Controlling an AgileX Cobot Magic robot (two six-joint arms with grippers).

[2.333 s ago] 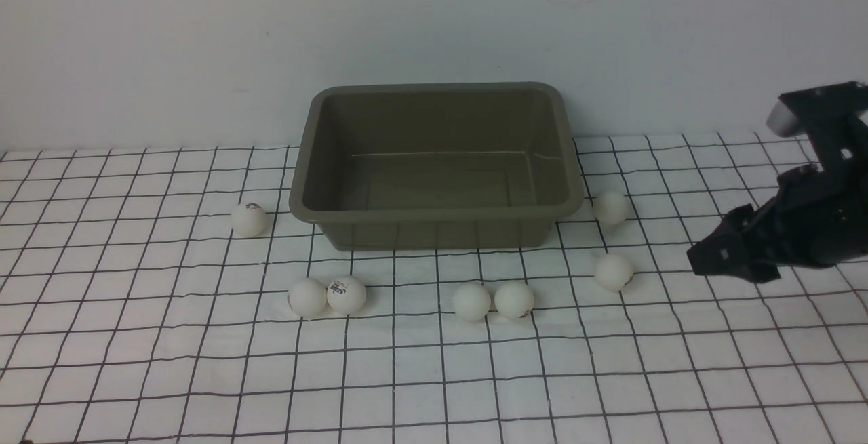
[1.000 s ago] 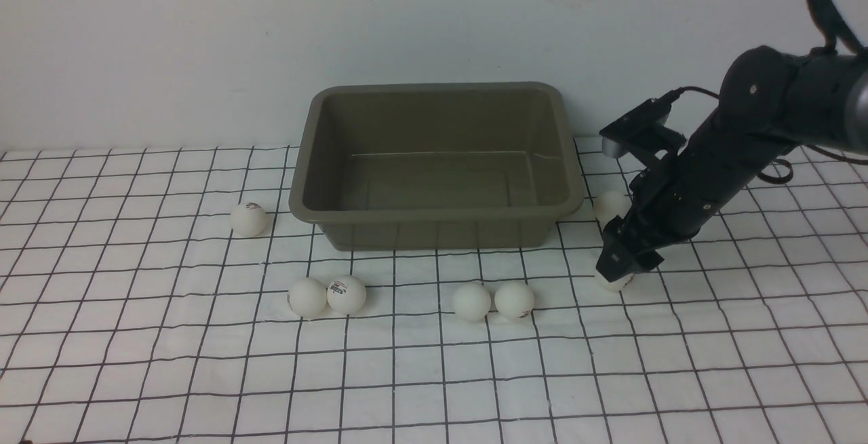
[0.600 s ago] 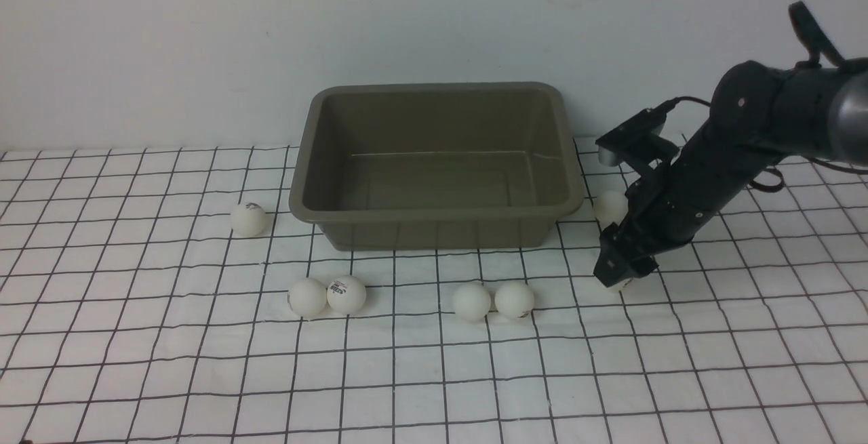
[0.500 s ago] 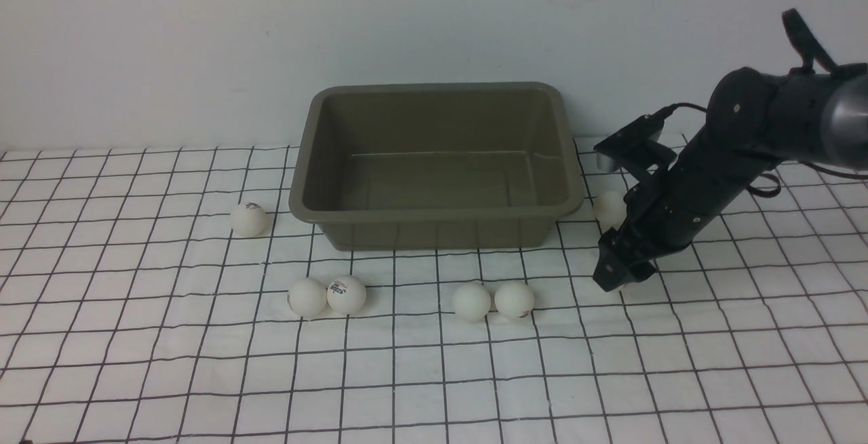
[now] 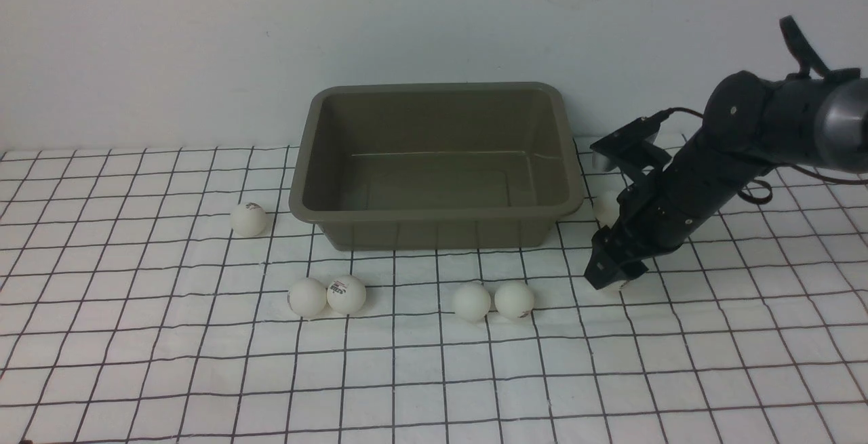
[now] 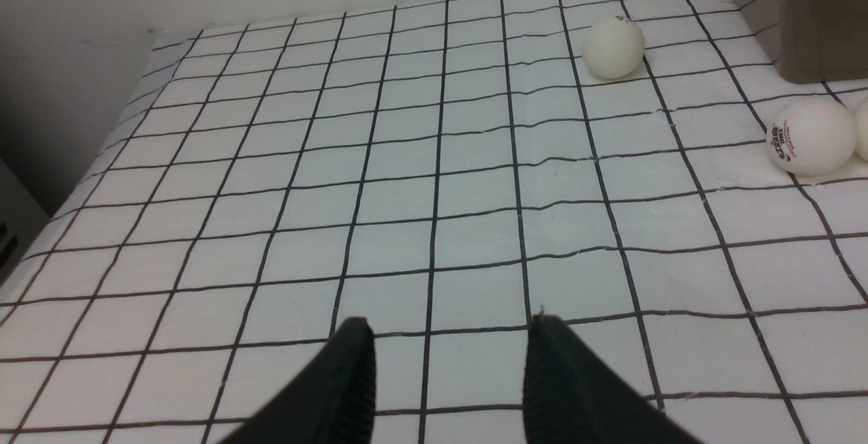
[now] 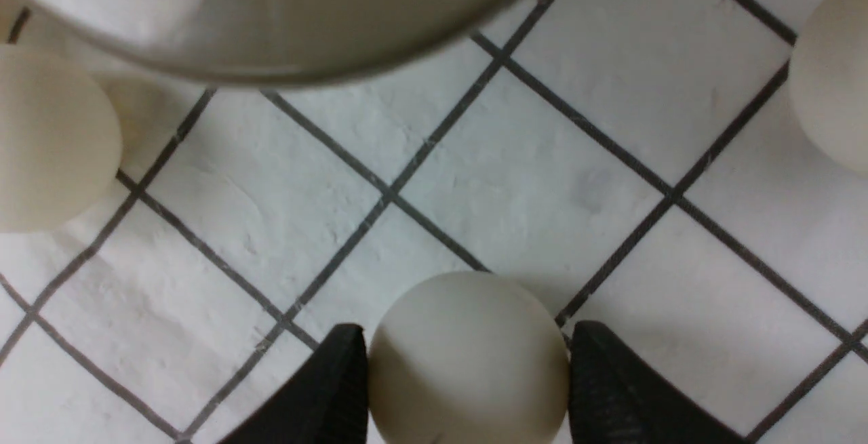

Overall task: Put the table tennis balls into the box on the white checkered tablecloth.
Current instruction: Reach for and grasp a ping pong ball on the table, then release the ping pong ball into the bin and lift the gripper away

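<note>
On the white checkered tablecloth, the box stands empty as my right gripper pinches the first ball at the box's 4 o'clock; next comes a lift clear of the rim. My left gripper idles, jaws apart. From the front my gripper almost hides the ball

A plain pale wall runs right across the back, faintly smudged up high. Out on the far left, it drops into shadow.
</note>
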